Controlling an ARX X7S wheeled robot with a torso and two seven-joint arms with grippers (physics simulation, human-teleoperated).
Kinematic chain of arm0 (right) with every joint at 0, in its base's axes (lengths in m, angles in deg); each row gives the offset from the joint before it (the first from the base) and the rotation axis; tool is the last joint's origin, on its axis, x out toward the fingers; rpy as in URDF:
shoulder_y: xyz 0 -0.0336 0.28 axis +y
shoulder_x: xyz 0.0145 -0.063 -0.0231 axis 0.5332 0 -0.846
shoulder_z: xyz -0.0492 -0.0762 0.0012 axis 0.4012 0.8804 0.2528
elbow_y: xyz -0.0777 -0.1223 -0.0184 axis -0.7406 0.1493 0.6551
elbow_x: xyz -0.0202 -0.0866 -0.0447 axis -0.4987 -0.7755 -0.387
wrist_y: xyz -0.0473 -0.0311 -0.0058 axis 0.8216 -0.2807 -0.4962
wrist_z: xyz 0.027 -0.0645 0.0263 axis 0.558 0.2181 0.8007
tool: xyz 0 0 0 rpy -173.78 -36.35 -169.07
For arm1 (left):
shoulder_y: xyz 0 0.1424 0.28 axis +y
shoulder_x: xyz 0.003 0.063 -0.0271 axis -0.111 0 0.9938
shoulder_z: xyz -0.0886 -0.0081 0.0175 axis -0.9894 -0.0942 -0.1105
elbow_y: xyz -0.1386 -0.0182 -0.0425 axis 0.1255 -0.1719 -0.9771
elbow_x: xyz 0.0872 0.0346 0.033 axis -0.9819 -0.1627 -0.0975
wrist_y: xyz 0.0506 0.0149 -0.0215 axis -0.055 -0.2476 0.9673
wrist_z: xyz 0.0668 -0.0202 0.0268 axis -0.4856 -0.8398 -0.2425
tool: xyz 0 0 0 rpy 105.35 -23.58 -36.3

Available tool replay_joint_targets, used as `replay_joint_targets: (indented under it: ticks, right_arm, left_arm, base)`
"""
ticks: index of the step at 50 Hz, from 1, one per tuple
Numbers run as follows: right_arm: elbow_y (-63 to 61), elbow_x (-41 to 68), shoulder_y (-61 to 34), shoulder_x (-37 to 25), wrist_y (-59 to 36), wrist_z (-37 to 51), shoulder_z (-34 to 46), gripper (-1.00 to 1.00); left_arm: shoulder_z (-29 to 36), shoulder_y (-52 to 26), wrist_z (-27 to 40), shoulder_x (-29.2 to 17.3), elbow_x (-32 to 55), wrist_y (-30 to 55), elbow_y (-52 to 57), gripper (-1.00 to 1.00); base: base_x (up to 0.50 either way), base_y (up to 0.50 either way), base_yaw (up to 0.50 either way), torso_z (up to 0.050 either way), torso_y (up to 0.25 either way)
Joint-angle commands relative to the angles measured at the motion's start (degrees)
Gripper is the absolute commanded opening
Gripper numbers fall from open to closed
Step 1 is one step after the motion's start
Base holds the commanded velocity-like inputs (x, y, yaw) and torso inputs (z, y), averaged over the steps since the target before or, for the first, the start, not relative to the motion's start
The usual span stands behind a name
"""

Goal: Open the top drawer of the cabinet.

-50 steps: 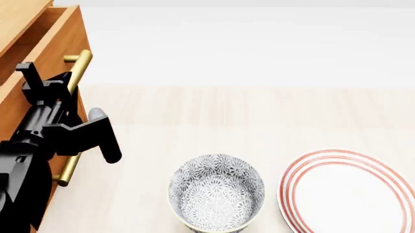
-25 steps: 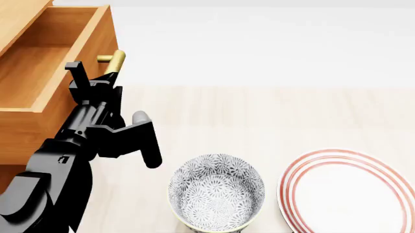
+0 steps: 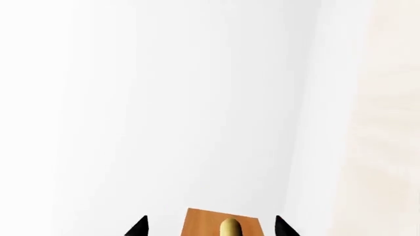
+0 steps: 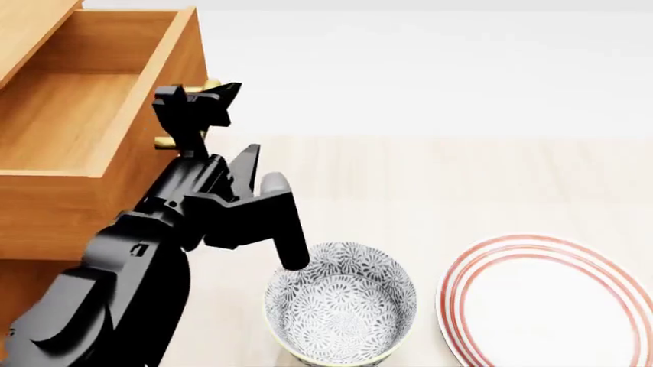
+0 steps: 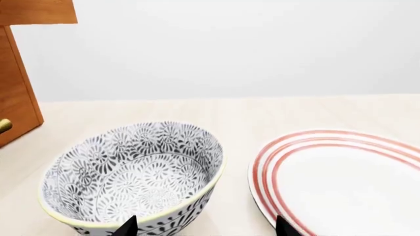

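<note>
The top drawer (image 4: 92,115) of the cabinet (image 4: 30,298) is seen pulled well out at upper left of the head view, its bare wooden inside exposed and its front panel facing the tabletop (image 4: 459,183). The left gripper (image 4: 196,107) is positioned at the drawer front, w/ the black left arm (image 4: 133,267) running up from the lower-left corner. Only bits of the brass handle (image 4: 209,83) are visible around the gripper, one just above it and one just below. In the left wrist view the rounded handle end (image 3: 229,227) is framed between two dark fingertips (image 3: 139,227), set apart on either side of it, against a sliver of orange-brown drawer front; the jaws are spread wider than the bar, and no pad contact w/ it can be made out, so a grip cannot be confirmed. A patterned bowl (image 4: 341,303), black-and-white w/ a pale yellow rim, is shown upright on the light wood tabletop, near the arm's wrist and gripper, w/ a red-ringed white plate (image 4: 551,306) just beside it to the right, partly cut off by the frame edge. In the right wrist view the bowl (image 5: 135,177) and plate (image 5: 341,177) are seen side by side, w/ the cabinet side (image 5: 16,83) at the far edge. Two dark tips of the right gripper (image 5: 204,227) are seen spread wide apart at the frame edge, w/ nothing held between them.
</note>
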Motion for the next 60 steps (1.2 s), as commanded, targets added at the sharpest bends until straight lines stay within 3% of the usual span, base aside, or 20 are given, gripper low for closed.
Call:
replay_joint_targets:
  ticks: [1, 13, 29, 44, 60]
  right_arm:
    - [-0.24, -0.93, 0.19, 0.83, -0.12, -1.01, -0.74, 1.00]
    - [-0.41, -0.80, 0.22, 0.60, -0.32, -0.87, -0.43, 1.00]
    - [-0.34, -1.18, 0.32, 0.42, -0.64, -0.57, 0.30, 1.00]
    - [0.09, -0.92, -0.17, 0.50, -0.84, -0.03, 0.28, 1.00]
    - [-0.86, -0.73, -0.02, 0.10, -1.42, 0.36, 0.66, 1.00]
  left_arm:
    - [-3.78, 2.52, -2.27, 2.03, 2.69, 1.93, 9.19, 1.00]
    - [-11.30, 5.03, -4.30, 5.48, 10.21, 6.12, 18.51, 1.00]
    - [-22.39, -0.51, -0.39, 8.64, 17.46, 14.92, 21.92, 1.00]
    - [-33.39, -4.18, 6.17, 9.06, 33.60, 20.65, 15.97, 1.00]
    - [-35.26, -6.17, 10.37, 8.25, 39.53, 22.35, 11.48, 1.00]
  base:
    - [0.00, 0.00, 0.00, 0.000, 0.000]
    - [0.00, 0.00, 0.00, 0.000, 0.000]
    - [0.00, 0.00, 0.00, 0.001, 0.000]
    - [0.00, 0.00, 0.00, 0.000, 0.000]
    - [0.00, 0.00, 0.00, 0.000, 0.000]
